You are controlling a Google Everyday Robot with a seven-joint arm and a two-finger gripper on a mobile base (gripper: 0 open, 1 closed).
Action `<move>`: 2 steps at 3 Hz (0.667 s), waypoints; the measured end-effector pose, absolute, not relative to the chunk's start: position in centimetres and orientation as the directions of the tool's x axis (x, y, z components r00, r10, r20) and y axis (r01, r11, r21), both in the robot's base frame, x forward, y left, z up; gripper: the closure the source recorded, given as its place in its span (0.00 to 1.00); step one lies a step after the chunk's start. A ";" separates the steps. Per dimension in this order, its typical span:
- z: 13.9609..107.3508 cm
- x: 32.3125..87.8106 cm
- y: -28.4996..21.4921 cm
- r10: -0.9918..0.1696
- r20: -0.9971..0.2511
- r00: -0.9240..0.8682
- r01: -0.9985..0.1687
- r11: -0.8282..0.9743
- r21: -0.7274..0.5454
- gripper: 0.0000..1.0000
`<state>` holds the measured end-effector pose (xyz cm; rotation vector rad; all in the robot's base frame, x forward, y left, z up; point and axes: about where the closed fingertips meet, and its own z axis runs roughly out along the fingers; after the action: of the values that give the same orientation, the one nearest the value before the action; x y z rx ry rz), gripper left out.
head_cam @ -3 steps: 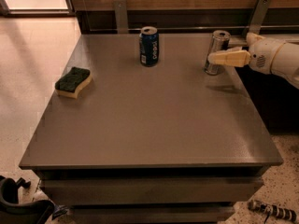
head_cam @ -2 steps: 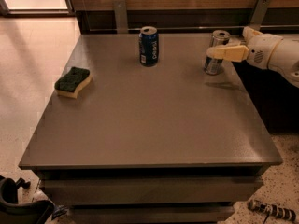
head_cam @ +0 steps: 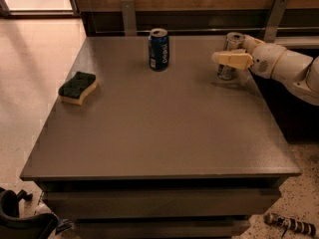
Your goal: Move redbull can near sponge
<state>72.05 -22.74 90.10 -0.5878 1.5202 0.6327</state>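
The redbull can (head_cam: 230, 72), slim and silver-grey, stands upright near the table's far right edge. My gripper (head_cam: 227, 53), cream and white, reaches in from the right and sits around the can at mid height, with the can's shiny top showing above it. The sponge (head_cam: 78, 87), yellow with a dark green top, lies flat near the table's left edge, far from the can and from my gripper.
A wider dark blue Pepsi can (head_cam: 159, 49) stands upright at the back middle of the grey table (head_cam: 159, 133). A wood-panelled wall with metal brackets runs behind the table. Tiled floor lies to the left and dark equipment (head_cam: 20, 218) sits at the lower left.
My gripper has slid a little to the left along the redbull can. The can, the Pepsi can and the sponge have not moved.
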 end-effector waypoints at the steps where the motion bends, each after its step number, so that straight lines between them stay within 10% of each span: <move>1: 89.8 72.2 -22.3 0.017 -0.999 -0.045 -0.706 0.707 0.043 0.38; 2: 89.8 72.2 -22.0 0.017 -0.999 -0.045 -0.709 0.704 0.044 0.61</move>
<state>72.25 -22.02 89.80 -0.5938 1.5166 0.6466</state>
